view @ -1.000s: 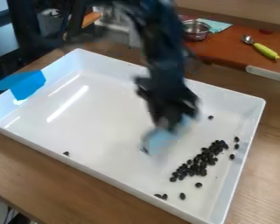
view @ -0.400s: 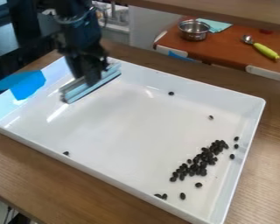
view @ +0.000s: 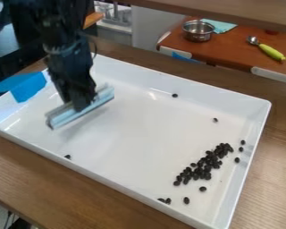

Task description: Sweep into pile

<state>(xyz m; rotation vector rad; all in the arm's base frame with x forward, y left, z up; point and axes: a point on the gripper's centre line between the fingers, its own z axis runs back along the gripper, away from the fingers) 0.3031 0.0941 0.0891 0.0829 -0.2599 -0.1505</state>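
1. Since the last frame: my end effector [view: 80, 107] moved nearer the camera, slightly toward view-left, sweeper along with it; main pile unchanged.
2. End effector: pinching the light-blue sweeper [view: 63, 117] at its middle; exact finger gap, can't tell. Sweeper slants across below me, over the white tray [view: 133, 129]; floor contact, can't tell.
3. Dark bean pile [view: 199, 170]: well apart from me, toward view lower right, in tray.
4. Strays: one bean [view: 68, 157] below me in view, others around the pile, two farther up-view.
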